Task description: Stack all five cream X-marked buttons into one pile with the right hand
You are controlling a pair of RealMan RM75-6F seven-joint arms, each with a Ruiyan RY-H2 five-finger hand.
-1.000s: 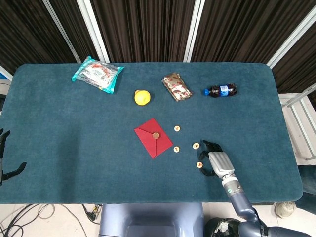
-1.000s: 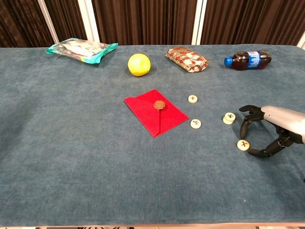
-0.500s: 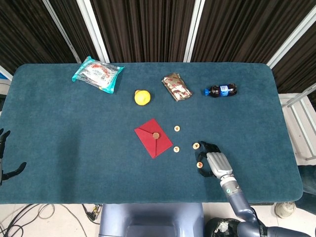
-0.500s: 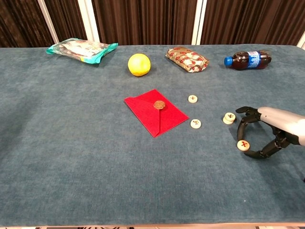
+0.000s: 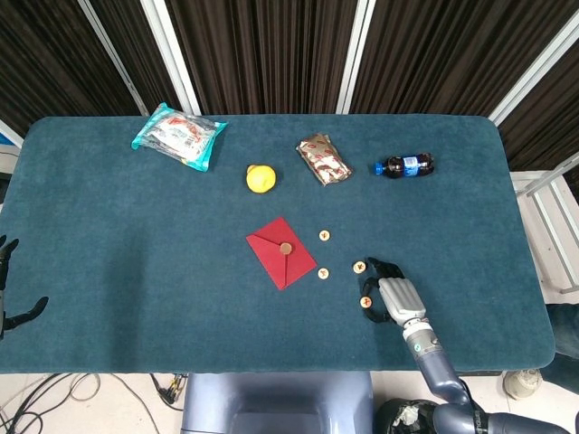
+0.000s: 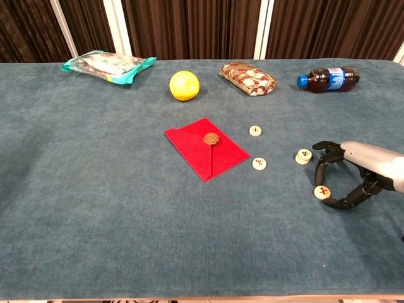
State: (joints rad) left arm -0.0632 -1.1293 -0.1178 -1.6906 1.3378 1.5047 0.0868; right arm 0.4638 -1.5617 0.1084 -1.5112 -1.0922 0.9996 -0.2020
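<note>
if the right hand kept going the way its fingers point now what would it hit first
Probably the cream button cupped between its fingers; the right hand points left across the table. Past it, the two-high button pile lies near that line, though depth is unclear.

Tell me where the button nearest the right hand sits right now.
In the chest view that button lies low on the right, between the curled fingers of the right hand, just in front of another cream button.

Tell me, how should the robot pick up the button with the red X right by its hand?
Best guess: pinch the button by its round rim, from above. It lies flat on the table, so only its edges offer grip, and the right hand already curls around it with spread fingers.
</note>
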